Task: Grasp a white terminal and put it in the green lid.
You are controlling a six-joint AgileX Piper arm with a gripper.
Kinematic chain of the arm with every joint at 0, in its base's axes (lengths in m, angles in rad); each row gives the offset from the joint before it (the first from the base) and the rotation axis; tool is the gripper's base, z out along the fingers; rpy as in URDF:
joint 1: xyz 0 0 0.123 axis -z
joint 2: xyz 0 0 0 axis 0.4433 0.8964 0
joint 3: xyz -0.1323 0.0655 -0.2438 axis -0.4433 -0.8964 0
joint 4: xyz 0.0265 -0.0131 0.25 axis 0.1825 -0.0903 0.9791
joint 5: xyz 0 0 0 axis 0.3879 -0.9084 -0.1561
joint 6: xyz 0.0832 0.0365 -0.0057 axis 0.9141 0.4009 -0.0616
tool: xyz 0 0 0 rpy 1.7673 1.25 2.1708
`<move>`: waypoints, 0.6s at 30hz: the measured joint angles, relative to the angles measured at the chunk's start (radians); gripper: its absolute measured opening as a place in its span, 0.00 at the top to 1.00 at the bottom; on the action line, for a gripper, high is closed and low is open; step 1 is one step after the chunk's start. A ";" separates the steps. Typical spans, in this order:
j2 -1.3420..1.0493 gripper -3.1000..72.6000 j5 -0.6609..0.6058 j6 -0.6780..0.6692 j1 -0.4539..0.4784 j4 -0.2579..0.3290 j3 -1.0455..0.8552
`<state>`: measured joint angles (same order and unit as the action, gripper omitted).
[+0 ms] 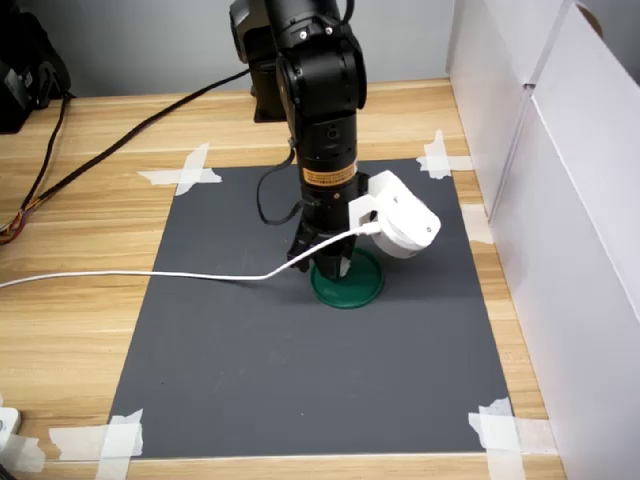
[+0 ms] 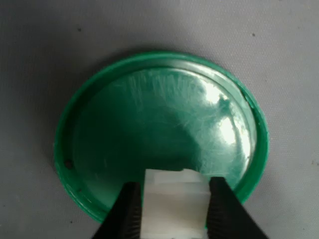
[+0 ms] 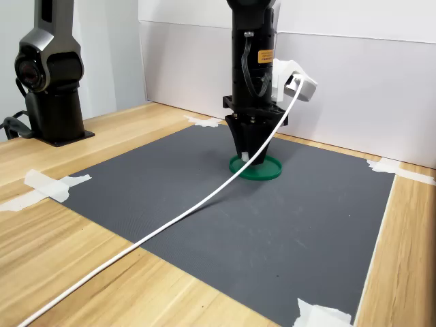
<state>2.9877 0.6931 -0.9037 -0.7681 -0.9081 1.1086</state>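
The white terminal (image 2: 174,201), a small translucent block, sits between the two black fingers (image 2: 127,211) of the gripper (image 2: 174,214), poised directly over the green lid (image 2: 99,129) in the wrist view. The block hangs above the near portion of the lid's floor, inside the raised rim; whether it already touches the plastic cannot be told. In the second exterior view the terminal (image 3: 244,156) shows as a pale speck at the gripper's tip (image 3: 248,158), just above the lid (image 3: 266,170).

The task appears to be at its placing step: carried load over target, release under way. The next move would call for a short descent, if any gap remains, then opening the jaws further, cleanly so the light block drops flat and does not cling to a pad or bounce past the low rim.

The lid (image 1: 360,290) lies on a dark grey mat (image 1: 250,370) taped at its corners with white tape (image 1: 180,172) to a wooden table (image 1: 70,310). A white cable (image 1: 150,275) trails from the white wrist camera (image 1: 403,222) across the mat, clear of the lid. White panels (image 1: 560,180) wall off the first exterior view's right; a second, idle black arm base (image 3: 51,75) stands well apart at the second exterior view's left. Nothing blocks the drop.
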 joint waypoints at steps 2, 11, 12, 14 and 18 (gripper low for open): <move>0.000 0.34 0.015 0.033 0.000 0.000 0.000; -0.043 0.21 0.059 0.119 0.000 0.001 -0.002; -0.066 0.22 0.075 0.120 0.000 0.002 -0.005; -0.121 0.29 0.109 0.122 0.000 0.002 -0.006; -0.245 0.61 0.163 0.135 0.000 0.023 -0.007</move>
<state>2.7428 0.8559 -0.7686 -0.7681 -0.8846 1.1018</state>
